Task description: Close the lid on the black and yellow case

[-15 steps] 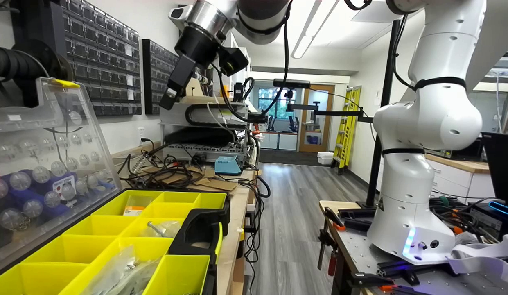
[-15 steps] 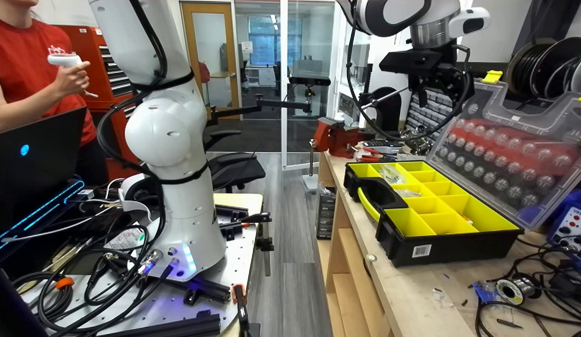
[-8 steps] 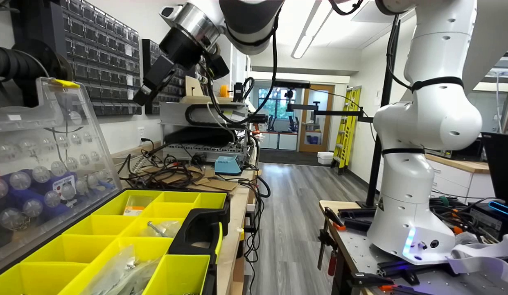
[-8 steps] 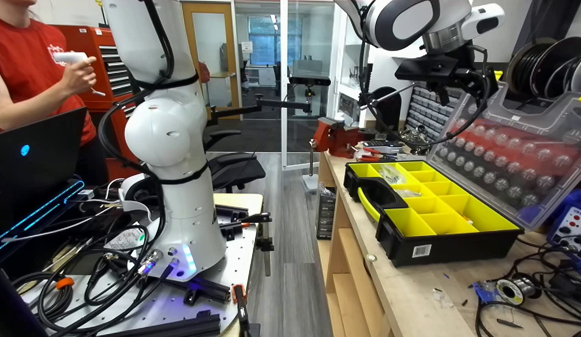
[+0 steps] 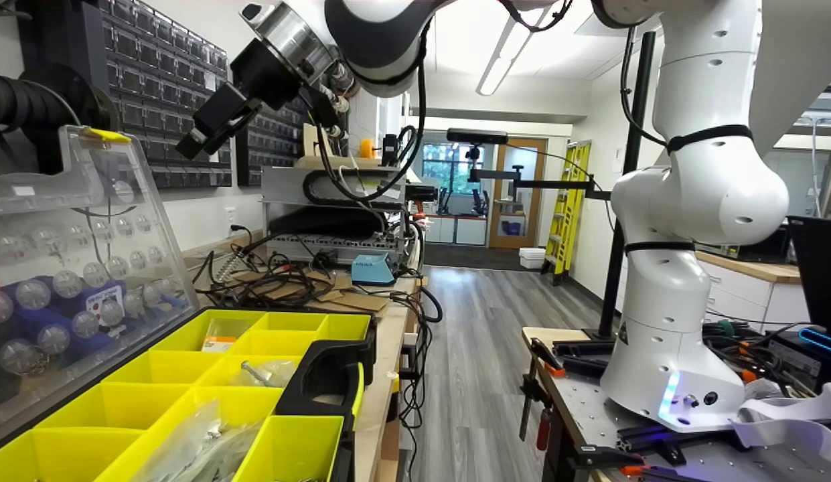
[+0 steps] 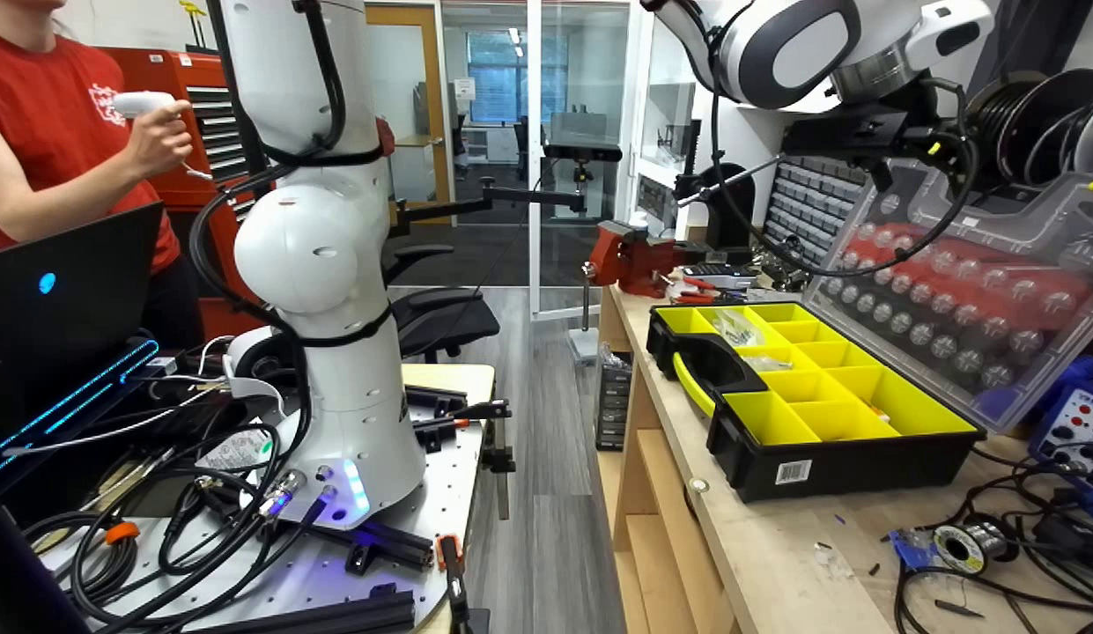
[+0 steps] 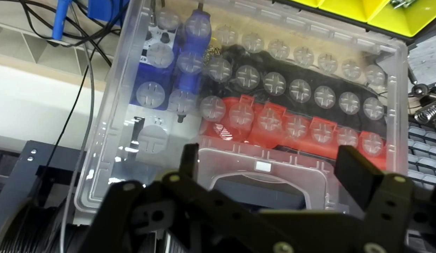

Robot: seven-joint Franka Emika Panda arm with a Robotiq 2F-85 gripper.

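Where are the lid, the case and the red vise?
Lid [image 7: 253, 92], in the wrist view: clear panel's middle.
Case [image 6: 872, 465], in an exterior view: black side wall.
Red vise [image 6: 630, 261], in an exterior view: its body.

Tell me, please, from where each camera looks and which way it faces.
Wrist view: sits behind the open gripper, facing the open lid; only the gripper shows, along the bottom.
An exterior view: close to the case, looking down the aisle towards the ladder; the arm and gripper show.
An exterior view: farther from the case, facing the glass panels; arm and gripper show, plus a person in red.
Both exterior views share arm, gripper, case and lid, but face roughly opposite ways.
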